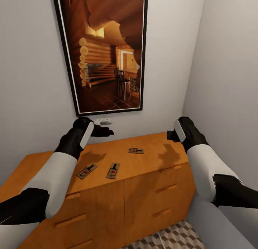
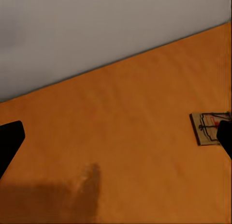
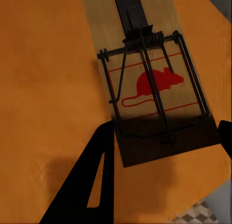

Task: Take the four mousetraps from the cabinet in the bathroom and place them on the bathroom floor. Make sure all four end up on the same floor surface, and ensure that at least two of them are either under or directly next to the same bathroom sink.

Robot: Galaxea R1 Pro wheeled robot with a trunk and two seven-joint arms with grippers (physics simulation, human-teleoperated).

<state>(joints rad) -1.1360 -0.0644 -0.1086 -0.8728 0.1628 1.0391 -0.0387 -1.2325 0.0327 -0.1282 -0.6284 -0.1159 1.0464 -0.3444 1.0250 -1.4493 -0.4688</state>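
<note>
1. Pale grey bathroom corner, framed cabin picture (image 1: 107,50) high on the wall, orange-brown cabinet (image 1: 150,191) below, a patch of cube-pattern bathroom floor (image 1: 172,238) at the lower right of the head view.
2. Three mousetraps on the cabinet top in the head view: one right of centre (image 1: 136,150), two side by side near the front edge, lower centre (image 1: 87,170) (image 1: 113,170).
3. A fourth trap (image 3: 150,88) seen close in the right wrist view, held up above the cabinet top, long axis running in line with the fingers, its near end between them.
4. Right pincer (image 3: 164,151) closed on the trap, one finger (image 3: 87,185) against each side edge, holding it.
5. Left pincer (image 2: 116,137) open and empty, hovering over bare wood, with one trap (image 2: 209,128) beside a fingertip.
6. Judged nearer and better lined up: the right arm; next likely carrying the held trap away.
</note>
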